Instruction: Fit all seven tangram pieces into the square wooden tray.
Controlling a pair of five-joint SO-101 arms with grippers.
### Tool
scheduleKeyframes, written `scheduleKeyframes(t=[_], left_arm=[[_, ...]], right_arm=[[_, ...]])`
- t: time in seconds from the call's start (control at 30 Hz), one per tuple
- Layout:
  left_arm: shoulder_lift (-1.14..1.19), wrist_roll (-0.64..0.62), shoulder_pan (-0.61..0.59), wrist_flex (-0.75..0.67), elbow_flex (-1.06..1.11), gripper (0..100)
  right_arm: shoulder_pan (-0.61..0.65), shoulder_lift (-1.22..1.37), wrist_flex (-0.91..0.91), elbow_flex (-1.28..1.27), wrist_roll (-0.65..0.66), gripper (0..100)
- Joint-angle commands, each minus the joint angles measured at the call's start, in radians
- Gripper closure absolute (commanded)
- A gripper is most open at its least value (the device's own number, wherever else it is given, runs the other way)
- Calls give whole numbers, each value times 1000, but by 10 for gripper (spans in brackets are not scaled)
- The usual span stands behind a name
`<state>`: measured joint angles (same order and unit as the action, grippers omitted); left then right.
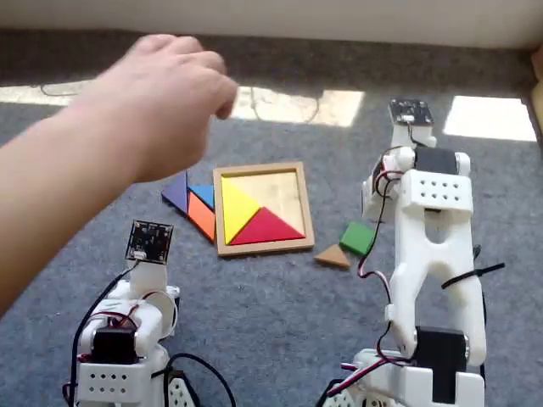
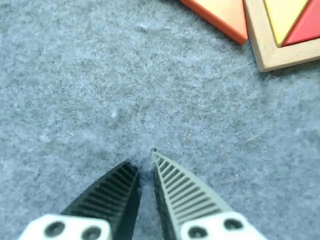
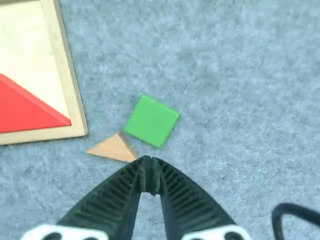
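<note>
The square wooden tray (image 1: 260, 248) lies mid-table with a yellow triangle (image 1: 237, 209) and a red triangle (image 1: 268, 227) inside. Just outside its left edge lie an orange piece (image 1: 202, 216), a blue piece (image 1: 203, 195) and a purple piece (image 1: 176, 193). To its right sit a green square (image 1: 357, 237) and a tan triangle (image 1: 333, 255). My left gripper (image 2: 144, 161) is shut and empty over bare carpet, a short way from the tray corner (image 2: 270, 56) and the orange piece (image 2: 220, 15). My right gripper (image 3: 149, 169) is shut and empty, its tips just short of the tan triangle (image 3: 114, 148) and green square (image 3: 151, 120).
A person's arm and hand (image 1: 144, 119) reach in from the left, above the pieces beside the tray. The left arm (image 1: 127, 339) stands at the front left, the right arm (image 1: 433, 246) at the right. Grey carpet covers the table.
</note>
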<state>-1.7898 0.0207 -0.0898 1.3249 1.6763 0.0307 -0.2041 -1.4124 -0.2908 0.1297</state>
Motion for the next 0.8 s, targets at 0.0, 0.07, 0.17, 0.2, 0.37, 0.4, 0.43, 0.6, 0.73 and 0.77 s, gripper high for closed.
scheduleKeyframes(t=[0.0,0.07,0.17,0.2,0.37,0.4,0.43,0.6,0.73,0.77], left_arm=[[-22,3,-2,6,21,994],[-22,3,-2,6,21,994],[-22,3,-2,6,21,994],[-22,3,-2,6,21,994],[-22,3,-2,6,21,994],[-22,3,-2,6,21,994],[-22,3,-2,6,21,994],[-22,3,-2,6,21,994],[-22,3,-2,6,21,994],[-22,3,-2,6,21,994]], right_arm=[[30,-102,5,-68,-3,993],[31,-133,7,-119,-2,993],[35,-185,7,-194,-2,993],[38,-206,2,-216,0,993],[90,-374,-77,-326,35,993],[105,-417,-97,-348,78,993],[122,-461,-116,-364,126,993],[194,-654,-133,-469,239,992],[252,-690,-96,-529,242,992],[268,-677,-93,-535,239,991]])
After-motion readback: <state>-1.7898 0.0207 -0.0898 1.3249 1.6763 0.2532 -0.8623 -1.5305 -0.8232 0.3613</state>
